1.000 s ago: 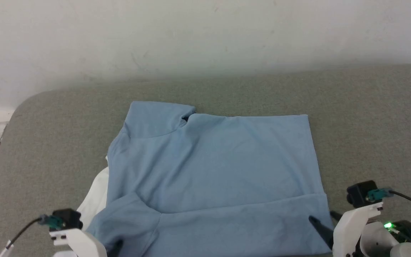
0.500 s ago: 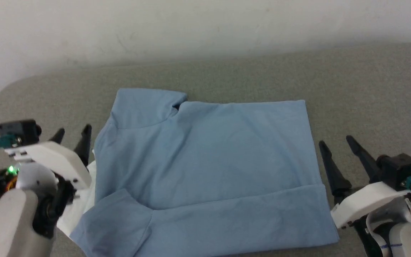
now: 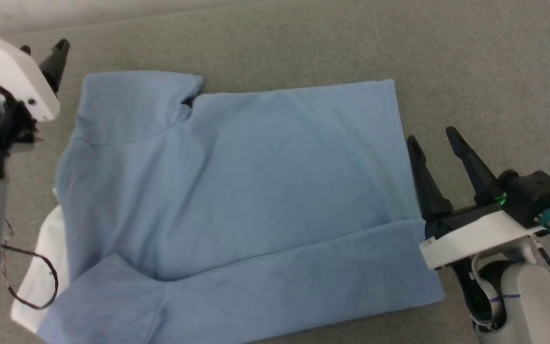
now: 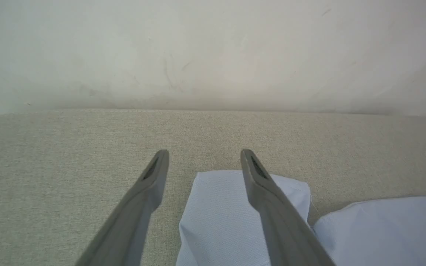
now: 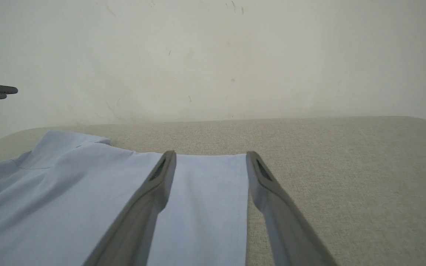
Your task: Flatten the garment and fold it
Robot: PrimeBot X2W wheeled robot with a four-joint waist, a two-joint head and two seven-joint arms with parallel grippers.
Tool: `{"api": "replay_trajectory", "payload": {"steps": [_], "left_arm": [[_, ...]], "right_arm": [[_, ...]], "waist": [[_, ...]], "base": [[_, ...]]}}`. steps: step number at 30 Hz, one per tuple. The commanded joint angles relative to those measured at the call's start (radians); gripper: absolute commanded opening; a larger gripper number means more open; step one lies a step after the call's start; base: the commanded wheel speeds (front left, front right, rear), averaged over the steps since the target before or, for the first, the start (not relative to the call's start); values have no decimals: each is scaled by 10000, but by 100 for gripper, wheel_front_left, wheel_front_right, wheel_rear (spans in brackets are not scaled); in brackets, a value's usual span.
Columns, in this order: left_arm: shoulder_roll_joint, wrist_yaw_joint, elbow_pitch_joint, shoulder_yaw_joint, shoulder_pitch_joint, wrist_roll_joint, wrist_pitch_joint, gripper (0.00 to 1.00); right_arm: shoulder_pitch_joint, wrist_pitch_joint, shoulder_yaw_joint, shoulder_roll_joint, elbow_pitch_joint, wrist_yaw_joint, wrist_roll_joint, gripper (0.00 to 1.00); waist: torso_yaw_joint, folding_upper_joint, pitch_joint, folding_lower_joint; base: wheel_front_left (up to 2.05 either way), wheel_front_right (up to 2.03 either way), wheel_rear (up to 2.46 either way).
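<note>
Both claws stand spread wide and pinch nothing: the left claw (image 4: 204,156) hangs over the far left corner of the light blue soft knit top (image 3: 237,191), one dark finger above a folded-in sleeve flap and the other above bare surface. The right claw (image 3: 430,135) sits just beside the top's right-hand hem, which runs between its two fingers in the right wrist view. Whether either finger touches the cloth cannot be told. That placement, one claw at each end of the garment, looks like lining up to take hold of the two ends together for a fold. The top lies spread across the middle of the desk, mostly smooth, with a long band along its near edge already turned over onto the body. A white lined hood part (image 3: 41,258) pokes out from under its left side, so the left end is less tidy than the right and may need tucking. The desk (image 3: 470,57) is covered in grey-beige woven cloth with a soft, rounded edge, rough enough that the knit should not slide freely. Behind it rises a plain off-white wall (image 4: 213,48), scuffed in places.
</note>
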Motion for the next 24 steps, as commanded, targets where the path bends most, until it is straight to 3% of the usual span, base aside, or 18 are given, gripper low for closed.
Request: {"api": "replay_trajectory", "payload": {"steps": [1, 10, 16, 17, 19, 20, 24], "left_arm": [[124, -105, 230, -50, -370, -111, 408, 100], [870, -125, 1322, -670, -1427, -454, 3909, 100], [960, 185, 1535, -1199, -1001, -343, 5174, 100], [951, 251, 1555, -1271, -888, -329, 5314, 81], [935, 290, 1554, -1397, -680, -348, 5584, 14], [886, 295, 1528, -1424, -595, -401, 5668, 0], [701, 308, 1373, -1445, -419, -502, 5564, 0]], "right_arm": [[-196, -88, 58, 50, 79, -9, 63, 100], [-583, -355, 358, 161, 249, -9, 262, 100], [-661, -430, 363, 191, 358, -9, 375, 100], [-681, -427, 369, 194, 380, -9, 409, 100], [-733, -407, 354, 196, 410, -9, 473, 100], [-764, -382, 331, 189, 419, -9, 511, 100], [-947, -167, 315, 24, 492, -9, 871, 100]], "waist": [[-852, 0, 949, -4], [-1489, 0, 1518, -4], [-1583, 0, 1677, -4], [-1591, 0, 1686, -4], [-1597, 0, 1695, -4], [-1586, 0, 1696, -4], [-1454, 0, 1606, -4]], "base": [[0, 0, 0], [0, 0, 0], [0, 0, 0], [0, 0, 0], [0, 0, 0], [0, 0, 0], [0, 0, 0]]}}
